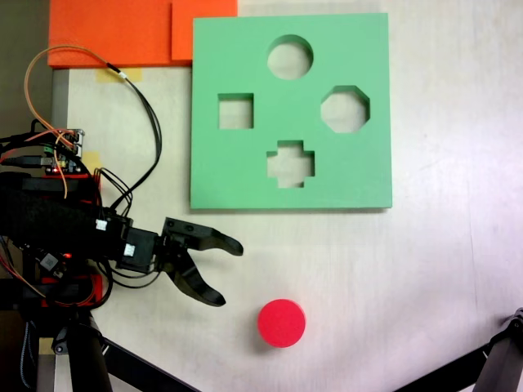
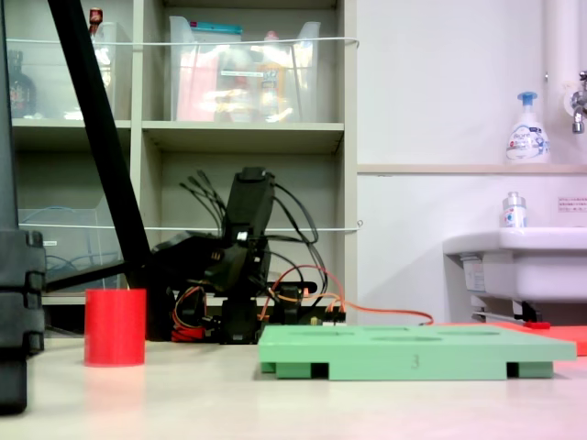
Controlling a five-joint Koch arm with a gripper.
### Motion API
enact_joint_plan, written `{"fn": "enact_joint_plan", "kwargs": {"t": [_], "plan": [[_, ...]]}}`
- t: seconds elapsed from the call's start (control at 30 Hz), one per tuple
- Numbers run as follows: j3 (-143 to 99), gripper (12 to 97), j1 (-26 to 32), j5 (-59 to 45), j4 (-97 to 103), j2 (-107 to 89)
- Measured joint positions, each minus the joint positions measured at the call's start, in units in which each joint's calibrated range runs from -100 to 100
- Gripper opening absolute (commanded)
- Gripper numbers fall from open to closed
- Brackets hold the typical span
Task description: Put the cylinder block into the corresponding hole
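Note:
The red cylinder block (image 1: 282, 322) stands upright on the pale table near the bottom edge of a fixed view, and shows at the left (image 2: 115, 327) of the other one. My gripper (image 1: 231, 273) is open, its two black fingers spread and pointing right, up and to the left of the block and apart from it. Nothing is between the fingers. The green foam board (image 1: 245, 163) lies flat above them; its circular hole (image 1: 290, 57) is at the board's top middle. From the low side view the board (image 2: 417, 353) is a flat slab right of the arm (image 2: 243, 261).
The board also has a square cutout (image 1: 235, 111), an octagonal cutout (image 1: 345, 109) and a cross cutout (image 1: 290, 164). Orange foam sheets (image 1: 122, 33) lie at the top left. Loose wires (image 1: 143, 106) loop beside the arm's base. Tripod legs (image 1: 490, 367) reach in at the bottom corners.

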Motion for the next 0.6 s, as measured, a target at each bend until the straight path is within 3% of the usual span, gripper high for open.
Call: {"fn": "enact_joint_plan", "kwargs": {"t": [0.13, 0.33, 0.43, 0.53, 0.6], "plan": [[0.0, 53.1, -0.8, 5.6, 3.2, 0.0], [0.0, 68.2, -1.5, 6.7, 5.4, 0.8], [0.0, 71.4, -1.5, 6.7, 20.2, 17.9], [0.0, 80.1, -1.4, 6.7, 40.1, 45.6], [0.0, 80.3, -1.4, 6.7, 47.4, 57.6]]}}
